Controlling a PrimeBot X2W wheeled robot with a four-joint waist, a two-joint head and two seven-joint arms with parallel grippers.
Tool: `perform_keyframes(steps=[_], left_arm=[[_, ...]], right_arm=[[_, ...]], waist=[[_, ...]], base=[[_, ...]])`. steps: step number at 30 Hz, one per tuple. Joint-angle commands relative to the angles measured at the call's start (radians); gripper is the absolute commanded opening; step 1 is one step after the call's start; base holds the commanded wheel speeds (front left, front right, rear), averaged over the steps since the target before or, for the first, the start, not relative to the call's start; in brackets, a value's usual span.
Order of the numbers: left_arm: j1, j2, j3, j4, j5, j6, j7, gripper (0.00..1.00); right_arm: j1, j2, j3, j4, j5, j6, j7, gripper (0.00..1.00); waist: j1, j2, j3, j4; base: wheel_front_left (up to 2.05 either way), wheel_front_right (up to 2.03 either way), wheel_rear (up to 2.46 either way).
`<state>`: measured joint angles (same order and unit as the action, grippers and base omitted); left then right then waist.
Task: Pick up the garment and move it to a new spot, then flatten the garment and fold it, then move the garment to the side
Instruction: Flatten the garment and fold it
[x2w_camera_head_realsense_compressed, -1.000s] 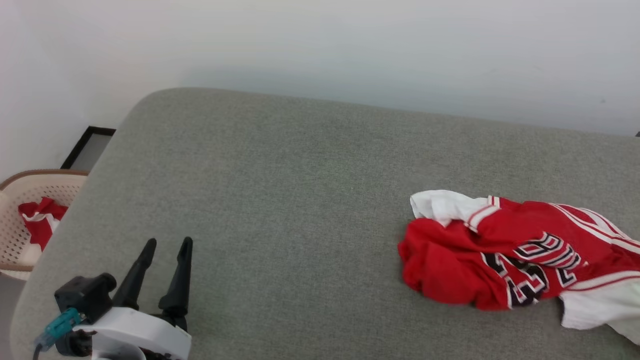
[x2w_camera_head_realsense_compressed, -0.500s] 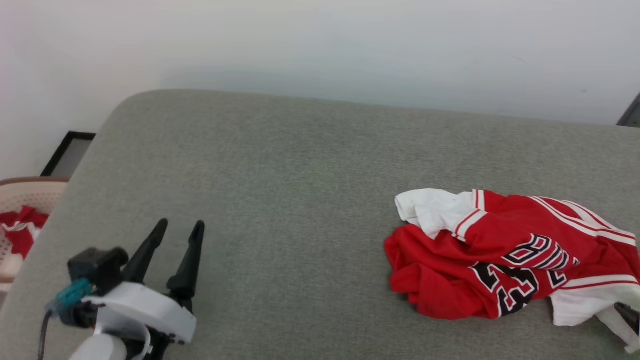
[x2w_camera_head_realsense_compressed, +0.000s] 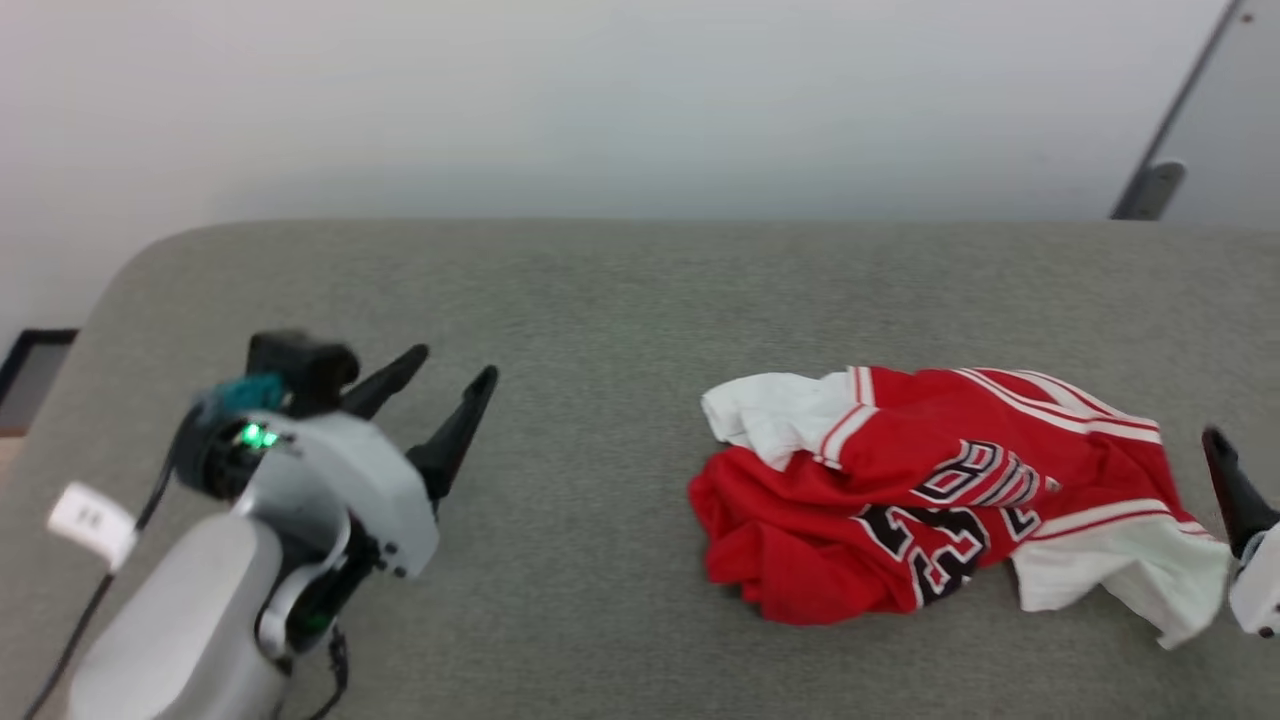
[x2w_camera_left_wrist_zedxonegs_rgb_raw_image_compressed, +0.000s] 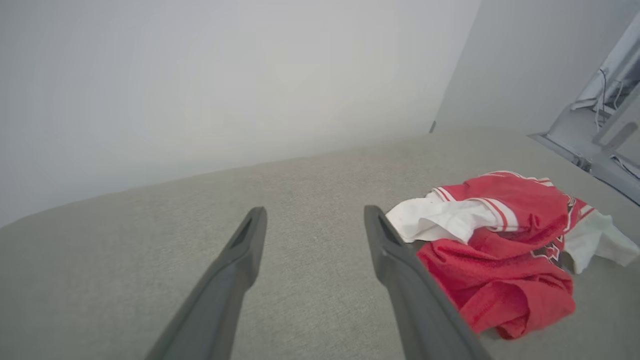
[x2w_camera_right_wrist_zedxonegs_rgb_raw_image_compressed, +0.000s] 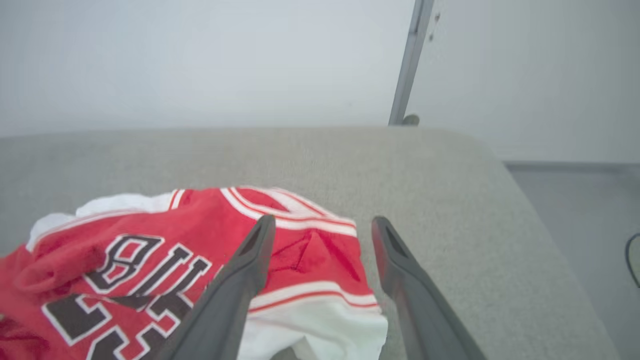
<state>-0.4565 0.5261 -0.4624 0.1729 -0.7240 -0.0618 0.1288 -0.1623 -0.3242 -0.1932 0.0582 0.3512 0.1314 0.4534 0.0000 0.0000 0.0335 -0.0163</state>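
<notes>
The garment (x2w_camera_head_realsense_compressed: 930, 500) lies crumpled on the gray padded surface (x2w_camera_head_realsense_compressed: 600, 290), in the middle right of the head view. It is red, with black letters outlined in white near its centre. One white sleeve (x2w_camera_head_realsense_compressed: 1110, 575) is at its lower right and another white part is at its upper left.

The left gripper (x2w_camera_head_realsense_compressed: 455, 362) is in the left centre of this view. Its two dark fingers are spread apart and point to the upper right. It holds nothing. The garment is to the right of it, well apart, with bare gray cloth between them. In the left wrist view the garment is at the right of the frame, beyond the right finger.

One finger (x2w_camera_head_realsense_compressed: 1232, 490) of the right arm shows at the right edge of the head view, just beside the white sleeve. I cannot tell if it touches the sleeve. In the right wrist view the right gripper (x2w_camera_right_wrist_zedxonegs_rgb_raw_image_compressed: 324, 220) has its fingers wide apart and grips nothing. There the garment fills the lower left and centre, the left finger stands in front of the red cloth, and the striped trim shows in the gap between the fingers.
</notes>
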Motion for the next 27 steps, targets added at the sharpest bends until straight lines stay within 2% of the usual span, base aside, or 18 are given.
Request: perform_keyframes(steps=[1,6,10,21,27], left_arm=[[-0.051,-0.015,-0.017,0.029,-0.014,-0.016,0.040,1.00],[-0.168,-0.049,-0.067,0.126,-0.050,-0.047,0.145,1.00],[-0.262,-0.071,-0.112,0.199,-0.068,-0.061,0.220,1.00],[-0.481,-0.135,-0.194,0.415,-0.114,-0.067,0.391,1.00],[-0.561,-0.167,-0.267,0.479,-0.129,-0.069,0.466,1.00]], right_arm=[[0.012,0.024,-0.002,-0.024,-0.024,-0.001,-0.092,1.00],[0.028,0.090,0.008,-0.042,-0.044,-0.001,-0.300,1.00],[0.021,0.126,0.019,-0.036,-0.060,-0.001,-0.409,1.00],[-0.061,0.165,0.094,0.034,-0.068,-0.001,-0.495,1.00],[-0.107,0.179,0.121,0.097,-0.050,-0.001,-0.551,1.00]], waist=[[0.0000,0.0000,0.007,-0.058],[0.0000,0.0000,0.033,-0.121],[0.0000,0.0000,0.071,-0.172],[0.0000,0.0000,0.187,-0.276],[0.0000,0.0000,0.249,-0.316]], base=[[0.00,0.00,0.00],[0.00,0.00,0.00],[0.00,0.00,0.00],[0.00,0.00,0.00],[0.00,0.00,0.00]])
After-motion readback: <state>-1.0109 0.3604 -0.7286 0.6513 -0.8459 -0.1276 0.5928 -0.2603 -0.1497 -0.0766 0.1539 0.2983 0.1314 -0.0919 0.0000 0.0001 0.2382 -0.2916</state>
